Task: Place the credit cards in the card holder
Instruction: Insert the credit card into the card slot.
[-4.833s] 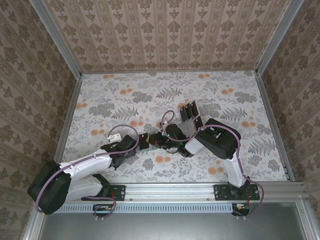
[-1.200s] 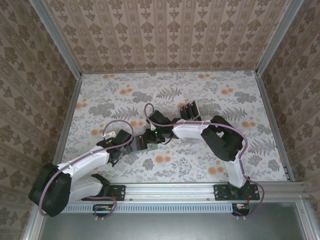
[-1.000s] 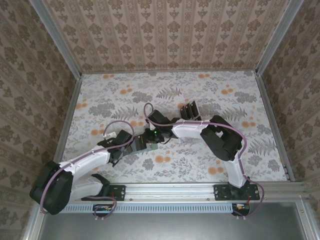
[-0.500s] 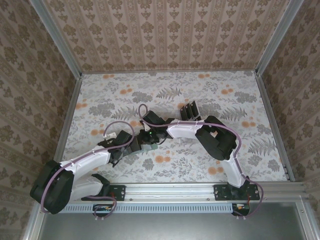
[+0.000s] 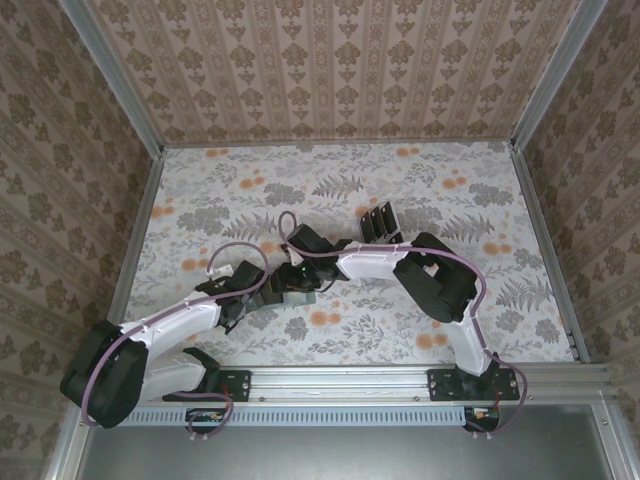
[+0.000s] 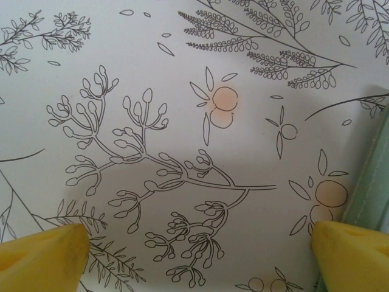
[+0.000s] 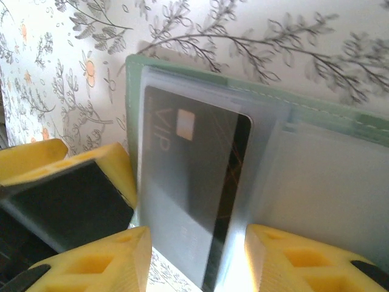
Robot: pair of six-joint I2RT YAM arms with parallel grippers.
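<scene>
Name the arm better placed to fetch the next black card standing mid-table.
Right, probably. The right fingers stand apart around the glossy black rectangular card already in the flat grey-green card holder, and the upright black cards sit beside that arm. The left fingers hover open at the holder's edge, farther off.

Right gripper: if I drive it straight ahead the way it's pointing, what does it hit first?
The black card sitting in the holder, dead ahead between the open jaws. It looks very close, though depth is unclear.
</scene>
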